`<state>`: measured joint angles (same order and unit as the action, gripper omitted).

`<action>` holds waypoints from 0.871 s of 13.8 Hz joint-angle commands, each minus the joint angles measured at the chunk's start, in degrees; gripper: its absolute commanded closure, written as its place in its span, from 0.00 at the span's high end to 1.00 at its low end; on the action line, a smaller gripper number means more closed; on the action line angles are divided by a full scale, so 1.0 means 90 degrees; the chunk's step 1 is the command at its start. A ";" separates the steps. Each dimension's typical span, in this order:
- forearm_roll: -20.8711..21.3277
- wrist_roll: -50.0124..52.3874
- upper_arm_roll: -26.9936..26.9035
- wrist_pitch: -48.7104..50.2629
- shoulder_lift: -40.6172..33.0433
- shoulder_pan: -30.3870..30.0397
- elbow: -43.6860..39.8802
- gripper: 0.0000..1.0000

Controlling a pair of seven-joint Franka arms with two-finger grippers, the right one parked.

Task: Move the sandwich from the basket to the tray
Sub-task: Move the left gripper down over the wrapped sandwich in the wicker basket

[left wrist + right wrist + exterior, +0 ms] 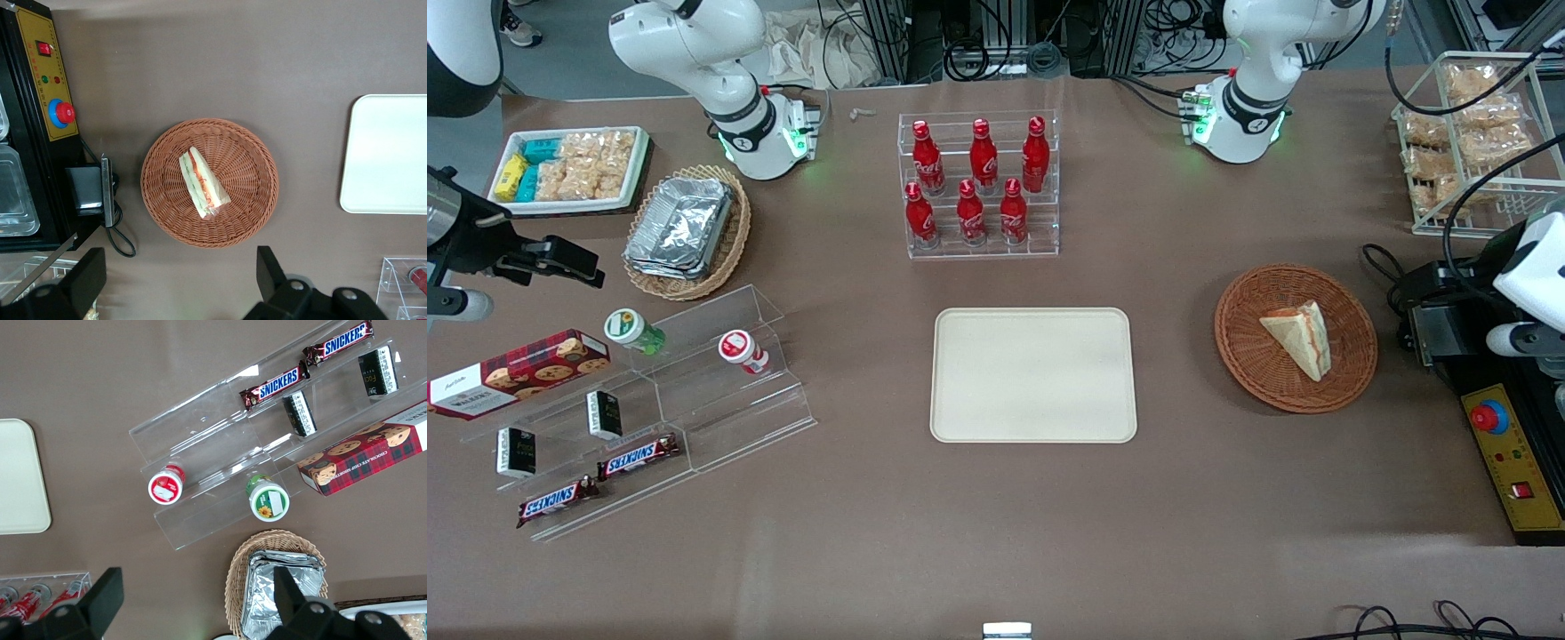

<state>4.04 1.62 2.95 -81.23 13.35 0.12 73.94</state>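
Note:
The sandwich point(1300, 336) point(203, 183), a pale bread wedge with orange-red and green filling, lies in the round reddish-brown basket point(1245, 356) point(247, 200) toward the working arm's end of the table. The cream tray point(1033, 373) point(390, 153) lies flat and bare at the table's middle. My gripper point(179, 277) hangs high above the table beside the basket, open, with only brown tabletop between its black fingers point(270, 273). It touches neither the sandwich nor the basket.
A black and yellow control box point(1507, 444) with a red button sits beside the basket at the table's end. A rack of red bottles point(980, 187) stands farther from the camera than the tray. A wire snack rack point(1476, 133) and a clear stepped shelf point(640, 409) flank the table.

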 commanded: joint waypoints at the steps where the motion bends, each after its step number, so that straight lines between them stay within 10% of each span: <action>1: -0.0068 -0.0083 0.0122 0.0022 -0.0019 -0.0140 -0.0051 1.00; 12: 0.0020 0.0103 0.0073 -0.0620 -0.1022 -0.0150 0.1848 1.00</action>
<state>4.10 1.87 2.98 -82.41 10.66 -0.13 81.00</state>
